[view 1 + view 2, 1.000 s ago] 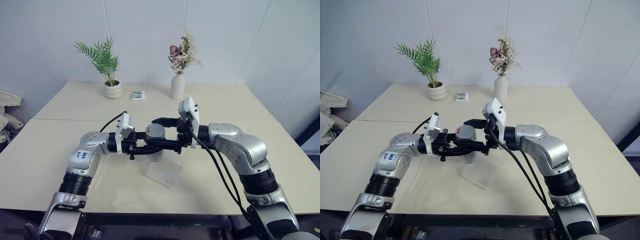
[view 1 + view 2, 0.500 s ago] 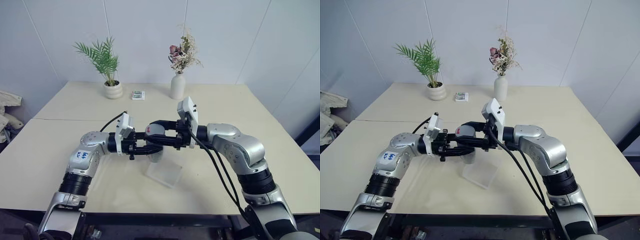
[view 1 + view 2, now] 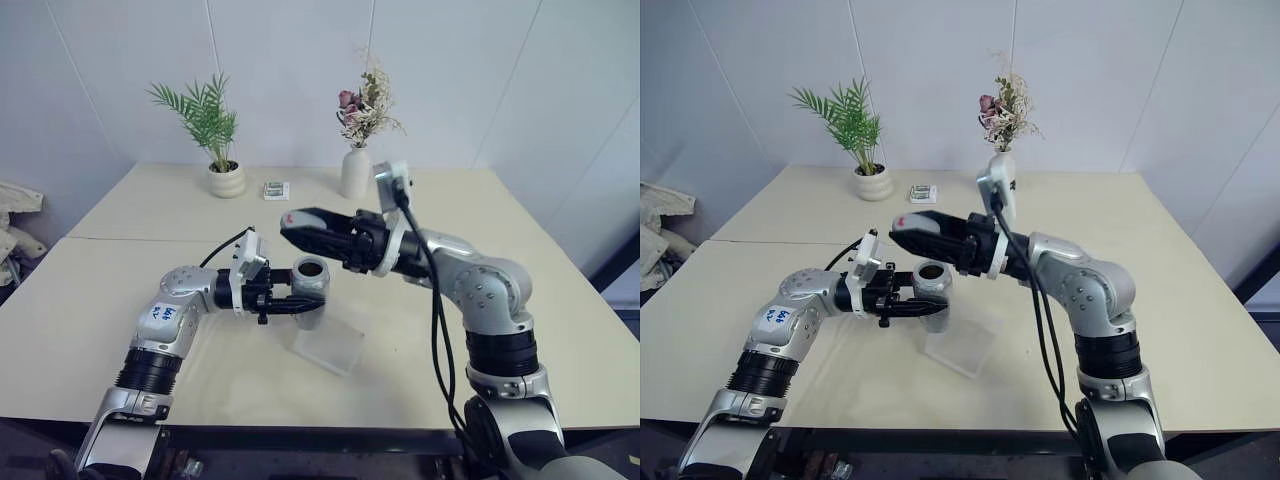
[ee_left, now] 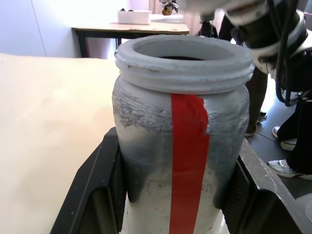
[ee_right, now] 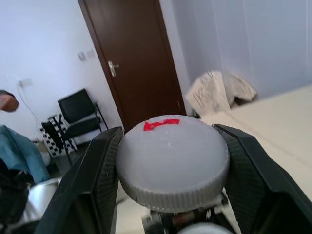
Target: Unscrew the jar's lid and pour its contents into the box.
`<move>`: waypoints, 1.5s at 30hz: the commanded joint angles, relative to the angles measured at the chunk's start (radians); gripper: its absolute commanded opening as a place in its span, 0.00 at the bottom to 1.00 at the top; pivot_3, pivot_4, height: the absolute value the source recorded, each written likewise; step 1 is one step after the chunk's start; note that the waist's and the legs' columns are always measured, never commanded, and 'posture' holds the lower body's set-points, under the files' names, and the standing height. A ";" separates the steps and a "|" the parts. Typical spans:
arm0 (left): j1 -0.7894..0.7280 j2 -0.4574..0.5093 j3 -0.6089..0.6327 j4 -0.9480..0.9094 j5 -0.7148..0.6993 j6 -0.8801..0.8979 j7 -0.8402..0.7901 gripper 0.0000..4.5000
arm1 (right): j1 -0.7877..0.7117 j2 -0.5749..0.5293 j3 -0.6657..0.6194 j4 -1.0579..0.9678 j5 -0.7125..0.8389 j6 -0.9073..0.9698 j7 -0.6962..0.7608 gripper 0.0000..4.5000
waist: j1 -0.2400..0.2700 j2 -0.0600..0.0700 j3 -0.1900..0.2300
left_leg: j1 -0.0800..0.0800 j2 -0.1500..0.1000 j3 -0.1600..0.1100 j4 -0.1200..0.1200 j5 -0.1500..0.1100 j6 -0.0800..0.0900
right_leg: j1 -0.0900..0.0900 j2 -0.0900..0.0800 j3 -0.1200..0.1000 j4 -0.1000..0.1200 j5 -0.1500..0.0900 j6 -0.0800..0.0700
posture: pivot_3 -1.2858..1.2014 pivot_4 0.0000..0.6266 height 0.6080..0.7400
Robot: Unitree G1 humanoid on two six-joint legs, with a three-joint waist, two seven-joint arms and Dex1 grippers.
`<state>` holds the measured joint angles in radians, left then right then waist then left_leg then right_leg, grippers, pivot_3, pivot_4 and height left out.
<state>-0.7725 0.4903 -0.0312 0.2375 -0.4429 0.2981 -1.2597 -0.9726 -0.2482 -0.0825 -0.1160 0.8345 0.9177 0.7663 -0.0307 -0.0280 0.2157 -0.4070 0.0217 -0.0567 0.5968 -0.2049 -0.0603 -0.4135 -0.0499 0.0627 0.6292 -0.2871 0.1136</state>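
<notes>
The jar (image 3: 312, 270) stands upright just above the table, silvery with a red stripe (image 4: 189, 146), and its dark round mouth is uncovered. My left gripper (image 3: 306, 297) is shut on its body from the left, a finger (image 4: 100, 195) on each side. The grey lid (image 5: 173, 156), marked with a red scrap, sits clamped in my right gripper (image 3: 298, 230), which is held up and slightly left of the jar's mouth, clear of it. The clear box (image 3: 330, 348) lies on the table right below and in front of the jar. The contents are hidden inside the jar.
At the back of the table (image 3: 120, 300) stand a potted palm (image 3: 226, 180), a small white packet (image 3: 276, 189) and a white vase of dried flowers (image 3: 354, 172). A seam runs across the tabletop on the left.
My right gripper closed on the lid, then lifted it up off the jar, turning as it rose. The jar's mouth now shows open. The left gripper kept the jar still.
</notes>
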 commanded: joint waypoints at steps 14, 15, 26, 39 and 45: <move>0.040 0.044 0.084 -0.091 -0.046 0.018 0.038 0.46 | 0.425 -0.381 -0.308 -0.029 -0.245 -0.355 -0.067 0.57 | 0.003 0.000 0.000 | -0.002 -0.001 0.001 -0.001 -0.001 0.001 | 0.000 0.000 0.000 -0.003 0.000 0.001 | 0.52 0.24 1.00; 0.042 0.043 0.087 -0.094 -0.048 0.022 0.039 0.46 | 0.453 -0.385 -0.319 -0.026 -0.251 -0.376 -0.064 0.57 | -0.001 0.000 0.000 | -0.002 0.000 0.001 -0.001 -0.001 0.001 | 0.000 0.000 0.001 -0.003 0.000 0.001 | 0.52 0.24 1.00; 0.023 0.027 0.088 -0.110 -0.068 0.053 0.069 0.46 | 0.753 -0.258 -0.287 0.260 -0.440 -0.807 -0.058 0.57 | -0.021 0.000 0.000 | 0.004 0.002 0.009 0.002 0.000 0.000 | 0.002 0.005 0.012 -0.001 0.000 0.002 | 0.52 0.24 1.00; 0.040 0.020 0.097 -0.147 -0.087 0.065 0.105 0.46 | 0.671 -0.211 -0.247 0.354 -0.420 -0.828 -0.048 0.94 | -0.023 0.000 0.000 | 0.004 0.003 0.014 0.007 0.000 0.000 | 0.002 0.008 0.021 -0.002 0.004 0.005 | 0.52 0.24 1.00; 0.041 0.027 0.092 -0.137 -0.080 0.056 0.107 0.46 | 0.664 -0.262 -0.266 0.330 -0.404 -0.817 -0.019 0.99 | -0.025 0.000 0.000 | 0.004 0.003 0.015 0.007 -0.001 0.000 | 0.002 0.008 0.022 -0.002 0.004 0.005 | 0.52 0.24 1.00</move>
<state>-0.7310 0.5114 0.0393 0.1290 -0.5072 0.3655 -1.1544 -0.2987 -0.4872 -0.3218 0.2495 0.4037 0.1075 0.7309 -0.0552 -0.0278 0.2158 -0.4032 0.0245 -0.0420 0.6042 -0.2055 -0.0601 -0.4112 -0.0421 0.0844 0.6271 -0.2832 0.1191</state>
